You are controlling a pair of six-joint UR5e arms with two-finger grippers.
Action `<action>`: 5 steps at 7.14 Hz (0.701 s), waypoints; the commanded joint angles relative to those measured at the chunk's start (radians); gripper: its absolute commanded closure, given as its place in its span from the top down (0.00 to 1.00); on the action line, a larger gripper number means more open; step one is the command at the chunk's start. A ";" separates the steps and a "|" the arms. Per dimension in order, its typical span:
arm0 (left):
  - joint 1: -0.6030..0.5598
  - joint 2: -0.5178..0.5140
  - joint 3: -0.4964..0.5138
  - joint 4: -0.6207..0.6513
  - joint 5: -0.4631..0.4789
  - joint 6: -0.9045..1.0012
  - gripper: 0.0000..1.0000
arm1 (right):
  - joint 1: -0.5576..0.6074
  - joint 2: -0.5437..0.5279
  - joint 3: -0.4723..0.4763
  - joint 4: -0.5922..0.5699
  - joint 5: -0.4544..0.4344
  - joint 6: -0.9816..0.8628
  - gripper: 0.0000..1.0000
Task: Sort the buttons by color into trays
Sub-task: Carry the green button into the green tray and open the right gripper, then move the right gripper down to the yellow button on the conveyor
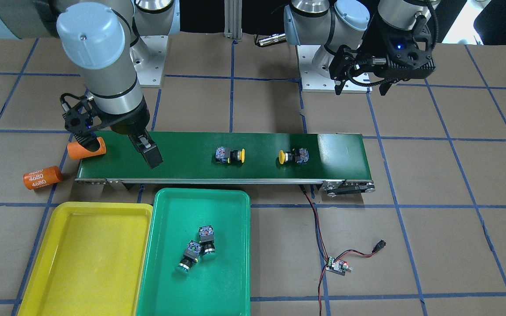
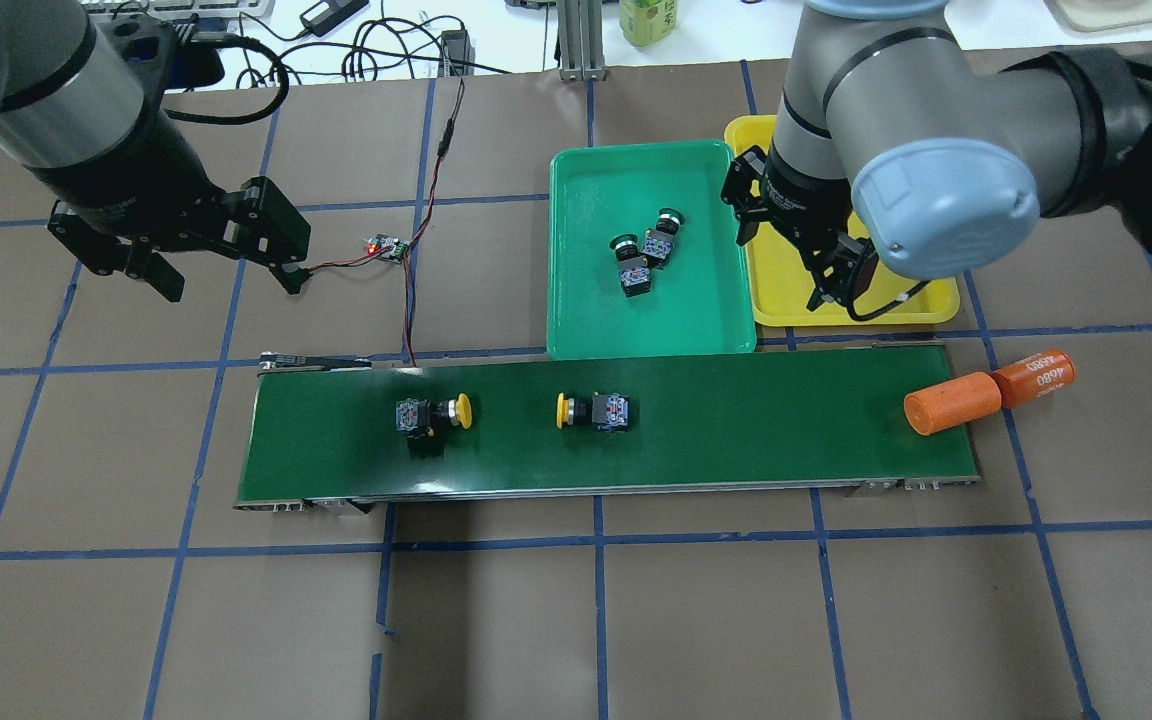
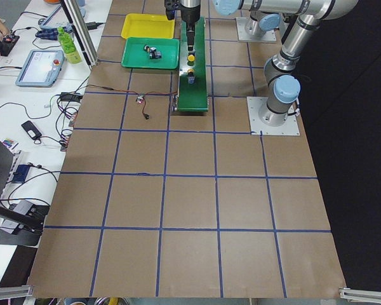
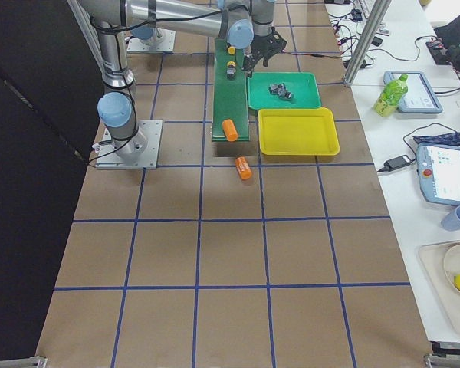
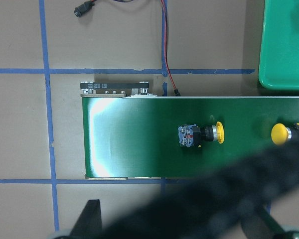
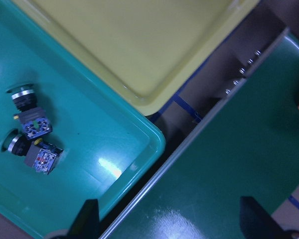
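Two yellow-capped buttons [image 2: 433, 412] [image 2: 593, 410] lie on their sides on the belt, also seen from the front [image 1: 229, 155] [image 1: 294, 156]. Two green-capped buttons [image 2: 626, 262] [image 2: 658, 238] lie together in the green tray [image 2: 576, 300]. The yellow tray [image 1: 86, 254] beside it holds nothing. My right gripper [image 2: 791, 250] hangs open and empty over the tray edges next to the belt; its wrist view shows the green buttons [image 6: 32, 144]. My left gripper [image 2: 226, 285] is open and empty, high above the belt near its left end.
The dark-green conveyor belt [image 2: 736, 430] runs across the middle. One orange "4680" cylinder [image 2: 951, 402] lies on its right end, another [image 2: 1036, 375] just off it. A small circuit board [image 2: 388, 247] with wires lies beyond the belt.
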 commanded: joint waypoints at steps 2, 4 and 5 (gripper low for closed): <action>0.001 -0.010 0.008 0.007 -0.012 -0.001 1.00 | -0.002 -0.101 0.111 -0.006 0.022 0.166 1.00; 0.004 -0.013 0.010 0.007 0.000 -0.004 1.00 | 0.004 -0.103 0.113 -0.007 0.026 0.179 1.00; 0.004 -0.013 0.010 0.007 -0.002 -0.004 1.00 | 0.011 -0.111 0.140 -0.010 0.027 0.179 1.00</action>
